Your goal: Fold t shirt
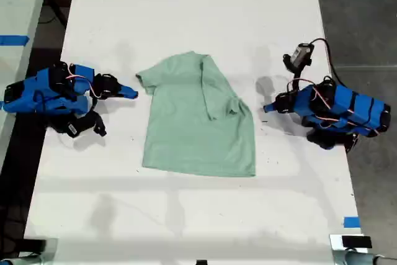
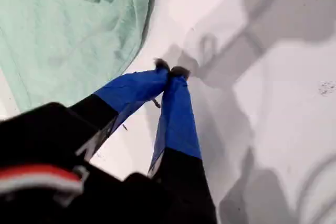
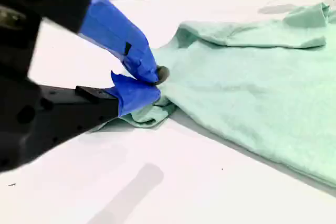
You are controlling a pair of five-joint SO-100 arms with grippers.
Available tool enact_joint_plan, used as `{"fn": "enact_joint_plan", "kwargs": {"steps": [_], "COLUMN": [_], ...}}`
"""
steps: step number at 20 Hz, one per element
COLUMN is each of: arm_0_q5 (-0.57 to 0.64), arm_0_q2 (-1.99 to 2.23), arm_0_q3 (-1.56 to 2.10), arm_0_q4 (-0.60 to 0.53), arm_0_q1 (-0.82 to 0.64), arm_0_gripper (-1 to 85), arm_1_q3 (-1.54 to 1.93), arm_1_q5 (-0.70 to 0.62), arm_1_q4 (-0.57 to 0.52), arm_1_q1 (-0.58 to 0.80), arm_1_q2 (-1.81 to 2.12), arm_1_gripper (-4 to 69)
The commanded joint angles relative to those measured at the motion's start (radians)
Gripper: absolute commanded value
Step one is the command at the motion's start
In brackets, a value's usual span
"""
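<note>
Closest up, my second gripper (image 3: 149, 80) has its blue tips pressed together right at the sleeve edge of the t shirt (image 1: 198, 119); can't tell if any cloth is pinched. Shirt lies partly folded on the white table (image 1: 186, 4). My first gripper (image 2: 170, 71) is closed on nothing, just beside the shirt's other edge.
</note>
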Motion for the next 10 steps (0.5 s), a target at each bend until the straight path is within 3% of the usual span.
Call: {"fn": "enact_joint_plan", "kwargs": {"steps": [1, 10], "arm_0_q5": [-0.009, -0.049], "arm_0_q2": [0.006, 0.006], "arm_0_q3": [-0.003, -0.038], "arm_0_q4": [-0.017, 0.0], "arm_0_q1": [-0.017, -0.002], "arm_0_gripper": [-0.3, -0.3], "arm_1_q3": [0.025, 0.025], "arm_1_q5": [0.009, 0.009], "arm_1_q4": [-0.021, -0.021], "arm_1_q1": [0.017, 0.017], "arm_1_q2": [0.009, 0.009], "arm_1_gripper": [1.0, 1.0]}}
